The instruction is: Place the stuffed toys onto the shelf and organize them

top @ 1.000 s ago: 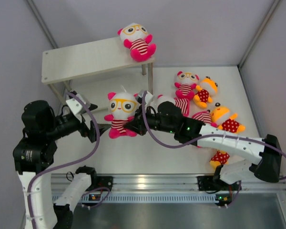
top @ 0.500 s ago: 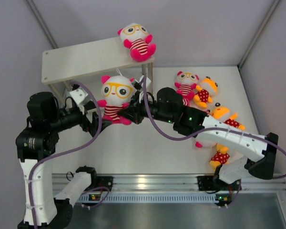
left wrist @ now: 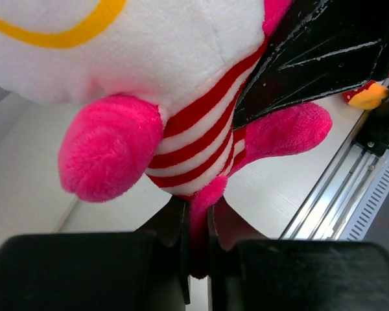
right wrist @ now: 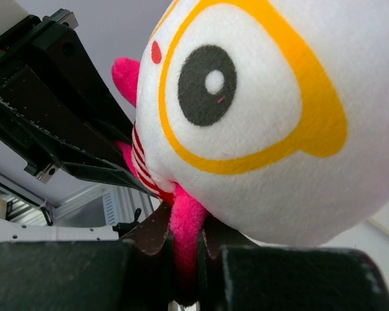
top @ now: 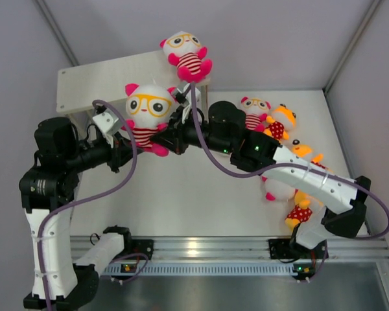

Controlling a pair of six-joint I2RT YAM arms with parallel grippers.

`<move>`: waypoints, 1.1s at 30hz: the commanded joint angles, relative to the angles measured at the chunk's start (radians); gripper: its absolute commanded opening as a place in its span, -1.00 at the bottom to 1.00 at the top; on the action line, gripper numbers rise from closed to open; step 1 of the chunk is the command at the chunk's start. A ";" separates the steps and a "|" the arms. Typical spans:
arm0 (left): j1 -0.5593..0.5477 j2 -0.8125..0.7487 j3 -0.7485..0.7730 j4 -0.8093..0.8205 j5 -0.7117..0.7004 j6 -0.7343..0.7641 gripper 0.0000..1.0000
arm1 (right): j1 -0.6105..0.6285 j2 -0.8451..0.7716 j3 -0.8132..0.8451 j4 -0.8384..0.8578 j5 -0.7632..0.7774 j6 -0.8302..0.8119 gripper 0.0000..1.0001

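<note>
One stuffed toy (top: 147, 109) with a white head, yellow glasses and a striped body hangs in the air in front of the shelf (top: 104, 83). Both grippers hold it. My left gripper (top: 132, 145) is shut on a pink limb under its body, seen up close in the left wrist view as the toy (left wrist: 181, 84) pinched by the gripper (left wrist: 196, 217). My right gripper (top: 166, 133) is shut on another pink limb; the right wrist view shows the toy's face (right wrist: 259, 110) above the gripper (right wrist: 185, 243). A second striped toy (top: 187, 56) sits at the right end of the shelf's top board.
Several more plush lie on the table to the right: a striped one (top: 253, 113), orange ones (top: 280, 126) (top: 300, 213), and a white one (top: 279, 190) partly under the right arm. A silver shelf leg (top: 204, 103) stands just behind the right wrist.
The right gripper has carried the striped toy up and to the left toward the shelf. The left gripper, open before, has shut on the toy's pink limb.
</note>
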 commanded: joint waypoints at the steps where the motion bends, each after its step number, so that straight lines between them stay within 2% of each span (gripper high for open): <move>1: 0.000 0.025 0.068 0.025 0.022 -0.048 -0.97 | -0.013 0.034 0.114 -0.021 -0.034 -0.014 -1.00; 3: 0.000 0.040 0.085 0.073 -0.004 -0.080 -1.00 | -0.031 0.067 0.161 -0.049 -0.051 -0.005 -0.87; 5: 0.000 0.060 0.091 0.122 -0.076 -0.167 -1.00 | -0.050 0.091 0.190 -0.063 -0.066 0.008 -0.43; 6: 0.000 0.071 0.092 0.174 -0.107 -0.201 -1.00 | -0.074 0.094 0.210 -0.072 -0.068 0.014 0.04; 9: 0.000 0.135 0.135 0.231 -0.202 -0.302 -1.00 | -0.122 0.065 0.218 -0.093 -0.042 0.019 0.56; 10: 0.000 0.160 0.176 0.237 -0.213 -0.318 -1.00 | -0.133 0.052 0.215 -0.103 -0.013 0.014 0.62; 14: 0.000 0.340 0.317 0.240 -0.234 -0.390 -1.00 | -0.153 -0.088 0.142 -0.113 0.082 -0.035 0.76; 19: 0.000 0.517 0.442 0.254 -0.199 -0.410 -1.00 | -0.162 -0.232 -0.013 -0.083 0.205 -0.049 0.79; 22: 0.000 0.623 0.492 0.253 -0.230 -0.433 -1.00 | -0.174 -0.295 -0.063 -0.084 0.233 -0.049 0.79; 26: 0.001 0.648 0.500 0.266 -0.305 -0.459 -1.00 | -0.179 -0.329 -0.110 -0.089 0.244 -0.049 0.79; 33: 0.000 0.691 0.499 0.293 -0.233 -0.496 -1.00 | -0.179 -0.357 -0.152 -0.087 0.268 -0.049 0.79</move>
